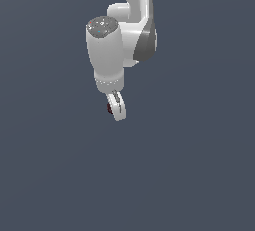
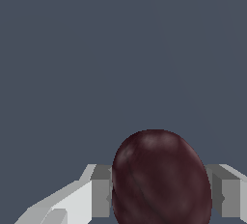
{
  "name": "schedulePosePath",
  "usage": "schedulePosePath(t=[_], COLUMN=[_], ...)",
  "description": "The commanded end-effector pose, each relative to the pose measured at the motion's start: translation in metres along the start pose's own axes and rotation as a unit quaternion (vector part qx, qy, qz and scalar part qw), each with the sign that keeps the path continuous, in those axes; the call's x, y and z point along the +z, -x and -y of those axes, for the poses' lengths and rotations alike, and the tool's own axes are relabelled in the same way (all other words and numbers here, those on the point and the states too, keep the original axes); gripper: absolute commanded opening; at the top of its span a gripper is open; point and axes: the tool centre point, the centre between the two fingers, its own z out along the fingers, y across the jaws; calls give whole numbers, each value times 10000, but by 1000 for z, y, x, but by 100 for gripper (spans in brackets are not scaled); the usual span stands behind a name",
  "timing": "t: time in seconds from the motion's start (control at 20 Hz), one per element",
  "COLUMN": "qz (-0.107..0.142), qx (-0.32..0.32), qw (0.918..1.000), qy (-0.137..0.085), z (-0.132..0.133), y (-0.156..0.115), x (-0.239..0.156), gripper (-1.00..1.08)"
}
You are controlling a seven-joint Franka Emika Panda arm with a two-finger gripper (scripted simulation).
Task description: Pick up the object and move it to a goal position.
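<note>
Dark maroon and smooth-skinned with faint mottling, one rounded object (image 2: 161, 179) is seen, clamped between the two fingers (image 2: 99, 196) of the single white gripper (image 1: 115, 108), against a plain grey-blue background.

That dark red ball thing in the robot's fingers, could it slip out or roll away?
The dark red lump looks rounded and smooth, so it would probably roll if set down. The gripper pinches it from both sides, so it seems held, though curved sides could slip. It looks stiff, not squashed.
</note>
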Motion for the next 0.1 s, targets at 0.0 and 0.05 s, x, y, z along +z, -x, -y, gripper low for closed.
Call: schedulePosePath(t=[0.0,0.05], qz=[2,2], qx=[-1,-1], qw=[10000,10000], qy=[2,2], z=[1,1], y=[0,0], x=[0,0], gripper=[-100,-100])
